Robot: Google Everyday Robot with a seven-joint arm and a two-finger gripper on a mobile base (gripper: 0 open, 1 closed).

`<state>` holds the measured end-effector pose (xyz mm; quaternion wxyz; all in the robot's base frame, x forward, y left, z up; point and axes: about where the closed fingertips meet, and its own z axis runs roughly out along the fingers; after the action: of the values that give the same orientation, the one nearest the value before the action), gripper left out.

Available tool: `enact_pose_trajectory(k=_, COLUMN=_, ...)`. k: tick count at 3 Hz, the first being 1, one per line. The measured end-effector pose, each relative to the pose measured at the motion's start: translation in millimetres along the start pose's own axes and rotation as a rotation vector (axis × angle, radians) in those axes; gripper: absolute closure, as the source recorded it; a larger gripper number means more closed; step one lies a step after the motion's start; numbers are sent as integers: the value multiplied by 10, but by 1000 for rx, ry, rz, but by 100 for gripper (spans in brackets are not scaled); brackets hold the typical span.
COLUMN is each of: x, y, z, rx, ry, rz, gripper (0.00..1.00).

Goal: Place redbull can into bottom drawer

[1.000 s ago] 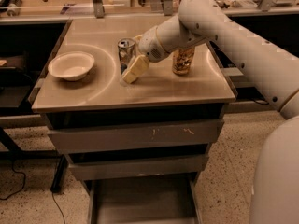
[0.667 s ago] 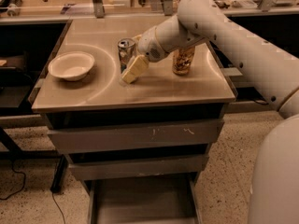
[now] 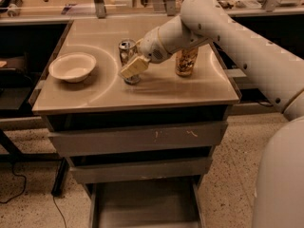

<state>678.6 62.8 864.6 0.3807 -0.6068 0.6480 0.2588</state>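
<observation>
The redbull can (image 3: 126, 48), slim and silver with a silver top, stands upright on the tan tabletop (image 3: 156, 87) near its middle. My gripper (image 3: 134, 67) is right at the can, its pale tip across the can's front and lower half. The can's base still rests on the tabletop. The bottom drawer (image 3: 142, 207) is pulled out below the table front, a shallow grey tray with nothing in it. My white arm (image 3: 213, 20) reaches in from the upper right.
A wider gold-brown patterned can (image 3: 186, 61) stands just right of my gripper. A white bowl (image 3: 72, 67) sits at the table's left. Two shut grey drawer fronts (image 3: 137, 139) lie above the open drawer. A counter with clutter runs behind.
</observation>
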Motion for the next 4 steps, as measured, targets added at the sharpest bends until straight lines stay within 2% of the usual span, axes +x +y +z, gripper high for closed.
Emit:
enact_pose_trajectory(k=2, x=0, y=0, z=1, rx=0, ry=0, rz=0, gripper=88)
enact_pose_trajectory(k=3, x=-49, y=101, z=-73, rx=5, ry=-2, rz=-1, gripper=100)
enact_pose_trajectory(k=4, x=-97, y=337, z=-285, rx=49, ry=5, rz=34, gripper=100)
